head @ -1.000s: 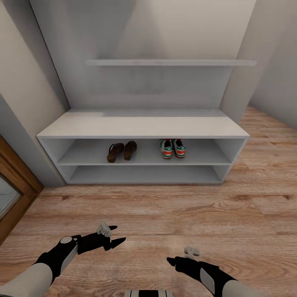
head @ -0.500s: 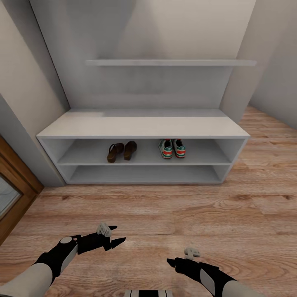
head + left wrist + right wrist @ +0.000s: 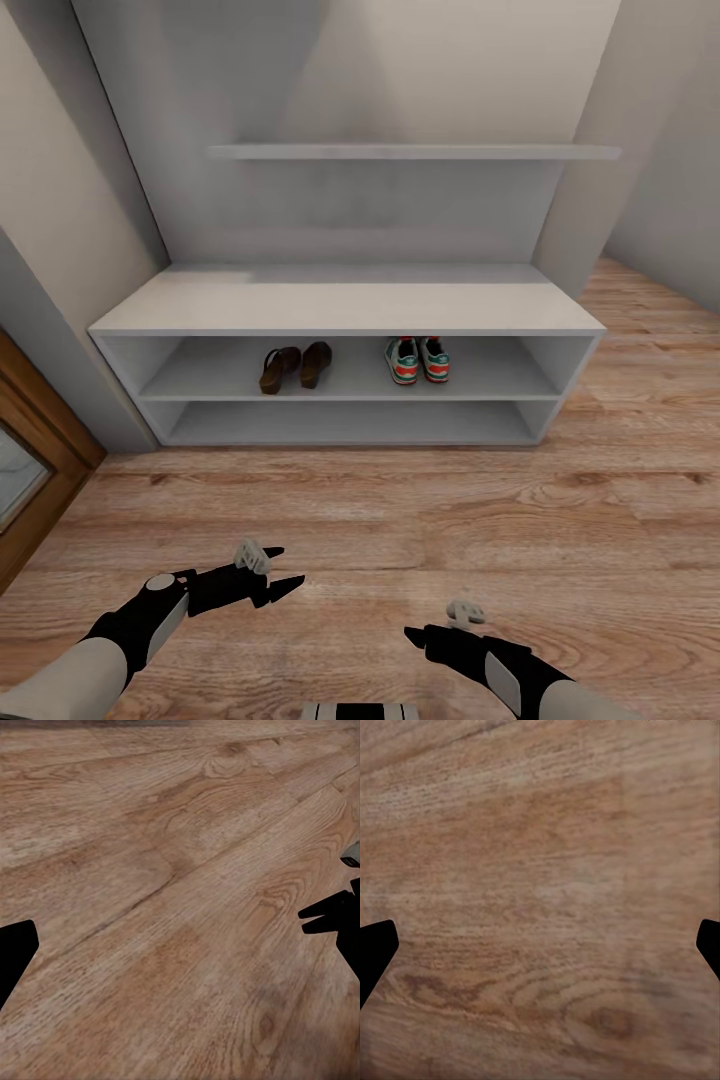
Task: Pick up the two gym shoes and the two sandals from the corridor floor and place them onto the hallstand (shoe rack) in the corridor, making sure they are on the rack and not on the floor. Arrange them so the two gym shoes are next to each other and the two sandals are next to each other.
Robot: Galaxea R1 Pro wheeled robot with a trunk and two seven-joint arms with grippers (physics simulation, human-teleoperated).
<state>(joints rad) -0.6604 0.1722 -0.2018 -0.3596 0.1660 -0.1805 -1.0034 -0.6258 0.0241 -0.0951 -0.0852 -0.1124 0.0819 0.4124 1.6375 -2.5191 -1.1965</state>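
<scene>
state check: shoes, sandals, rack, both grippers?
gym shoes: side by side on the rack's upper shelf tier, off the floor
sandals: side by side on the same tier, apart from the gym shoes
hallstand: top bare, lower tier bare
left gripper: open, holding nothing, over the floor
right gripper: open, holding nothing, over the floor

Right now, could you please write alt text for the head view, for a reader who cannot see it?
A white shoe rack against the wall holds two sandals side by side and two gym shoes side by side on its upper shelf tier. In front, both grippers, left and right, hang open and empty over the wood floor.
</scene>
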